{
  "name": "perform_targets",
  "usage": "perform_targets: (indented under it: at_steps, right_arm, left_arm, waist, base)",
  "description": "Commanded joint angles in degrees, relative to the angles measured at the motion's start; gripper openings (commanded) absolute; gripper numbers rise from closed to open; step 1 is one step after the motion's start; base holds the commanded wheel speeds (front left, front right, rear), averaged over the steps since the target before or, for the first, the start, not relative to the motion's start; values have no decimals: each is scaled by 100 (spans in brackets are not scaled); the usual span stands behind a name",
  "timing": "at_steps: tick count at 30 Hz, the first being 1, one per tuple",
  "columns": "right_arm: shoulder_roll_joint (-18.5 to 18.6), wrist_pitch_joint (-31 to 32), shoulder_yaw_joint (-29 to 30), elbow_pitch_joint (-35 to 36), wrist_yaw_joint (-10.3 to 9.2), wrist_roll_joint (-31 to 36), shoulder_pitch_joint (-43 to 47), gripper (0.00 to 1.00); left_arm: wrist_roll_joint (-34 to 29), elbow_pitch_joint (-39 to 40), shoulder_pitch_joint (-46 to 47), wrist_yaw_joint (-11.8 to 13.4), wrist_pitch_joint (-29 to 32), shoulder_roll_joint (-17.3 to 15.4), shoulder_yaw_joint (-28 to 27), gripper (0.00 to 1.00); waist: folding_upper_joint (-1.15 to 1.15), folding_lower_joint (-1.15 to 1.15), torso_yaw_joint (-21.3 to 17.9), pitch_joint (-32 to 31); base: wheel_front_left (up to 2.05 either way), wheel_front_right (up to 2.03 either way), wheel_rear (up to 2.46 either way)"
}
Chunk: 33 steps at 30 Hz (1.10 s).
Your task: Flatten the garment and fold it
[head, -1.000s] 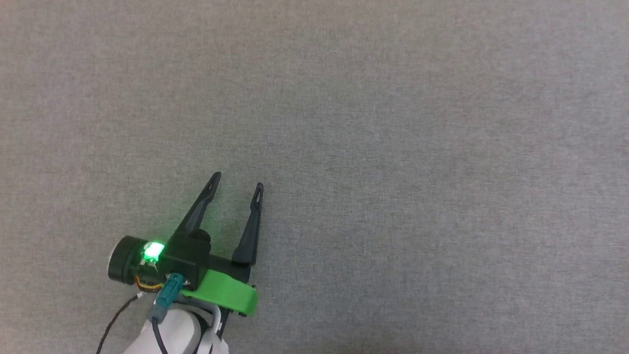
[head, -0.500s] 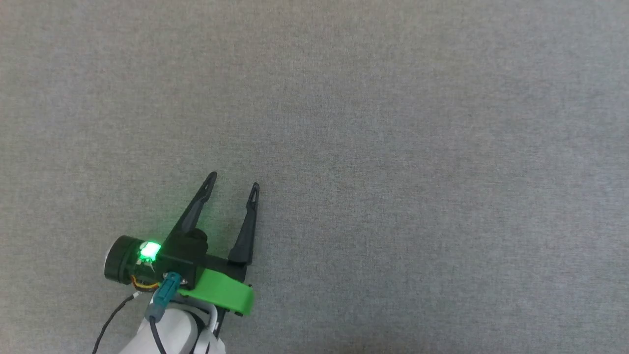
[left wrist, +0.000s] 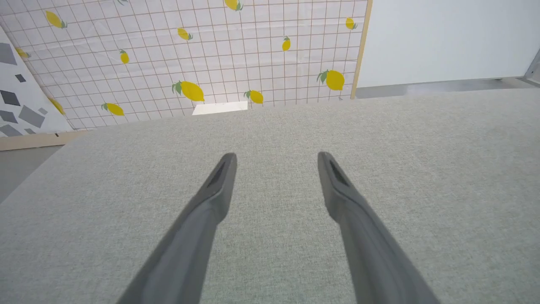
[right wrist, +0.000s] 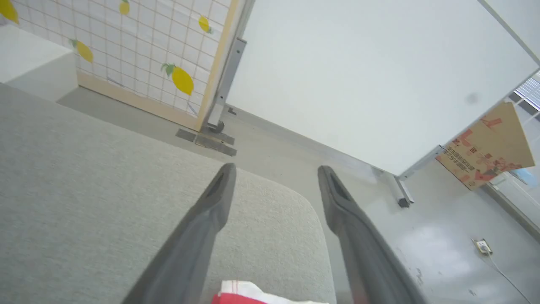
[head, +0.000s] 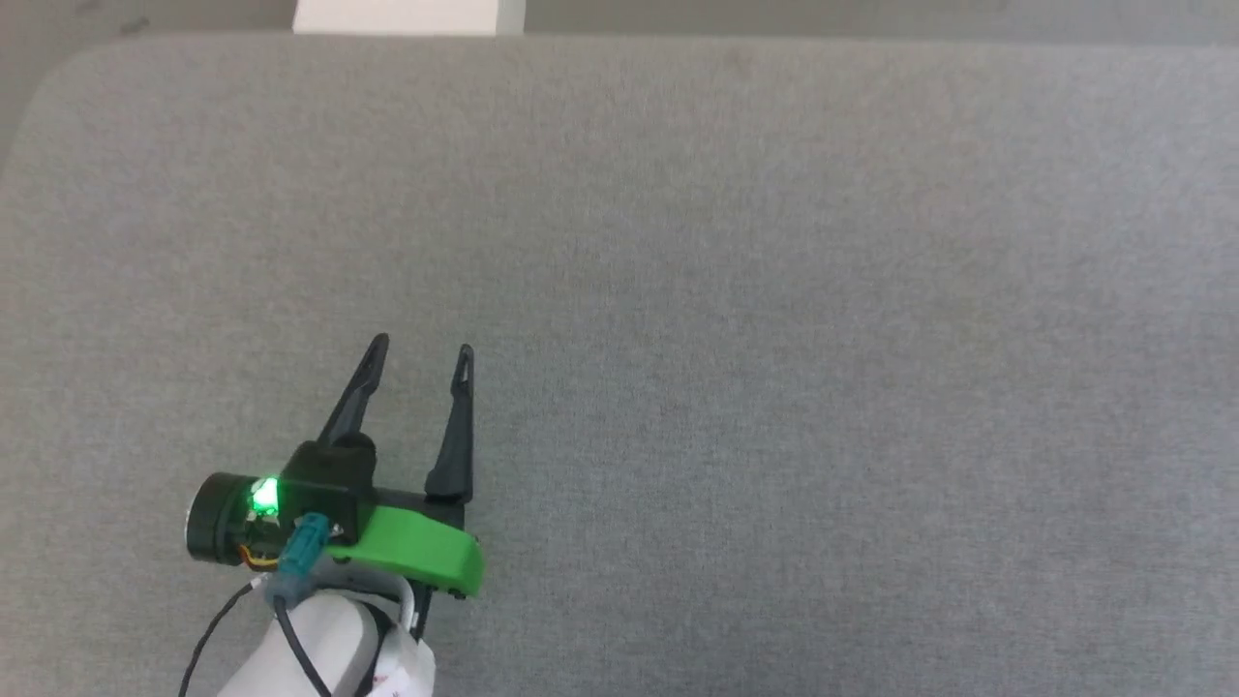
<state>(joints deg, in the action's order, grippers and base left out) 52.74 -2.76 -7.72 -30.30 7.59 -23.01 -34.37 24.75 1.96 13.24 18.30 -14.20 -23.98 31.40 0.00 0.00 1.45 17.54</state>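
Head view: your left pincer (head: 421, 345) sits toward 7 o'clock over the grey cloth-covered counter (head: 774, 290). Its two dark fingers point toward 12 o'clock and are spread, with only counter cloth showing between them. A green lamp (head: 262, 494) glows on the wrist housing, and a green bracket (head: 416, 557) lies just beside it at 4 o'clock from the lamp. A white block (head: 407, 15) shows past the counter's far edge, near 11 o'clock.

Left wrist view: you see the same fingers standing apart above the cloth, their tips free. Behind the counter, from 10 to 12 o'clock, stands a lemon-print panel (left wrist: 168, 63) with a grid pattern.

Right wrist view: your right pincer (right wrist: 276, 167) is likewise spread and its tips pinch nothing. They hang above the rounded corner of the counter, with the pale floor (right wrist: 443, 236) beyond. The garment (right wrist: 249, 295) shows as a small patch of red with a white edge at 6 o'clock, lying on the counter between the lower parts of the two fingers. It touches neither finger. A white board (right wrist: 358, 84) spans 12 to 2 o'clock, and a cardboard box (right wrist: 485, 147) sits at 3 o'clock.
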Motion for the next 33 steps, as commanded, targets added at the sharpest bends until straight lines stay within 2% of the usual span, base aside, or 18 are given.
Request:
perform_targets:
  at_steps: [1,9,18,24,33]
  right_arm:
    - [-186,-138,76,101,-10,-112,-10,100]
    - [-1266,-716,583,1095,-10,-248,811,100]
    - [-2812,-565,1259,2389,-10,246,2353,100]
    - [-3462,-671,1287,2883,-10,716,3298,100]
    - [-4285,-742,1435,3058,-10,1214,4052,100]
  left_arm:
    - [61,-22,-1,49,17,-46,-42,100]
    - [148,21,-249,102,147,-252,-96,100]
    - [183,141,-614,265,382,-450,-79,100]
    - [168,77,-783,367,447,-500,-39,100]
    - [45,-73,-995,441,331,-457,140,100]
  waist:
    - [0,0,0,-478]
    - [0,0,-35,-948]
    - [0,0,-51,-1292]
    - [0,0,-1,-1434]
    - [0,0,37,-1573]
  base:
    - [0,0,0]
    - [0,0,0]
    - [0,0,0]
    - [0,0,0]
    - [0,0,0]
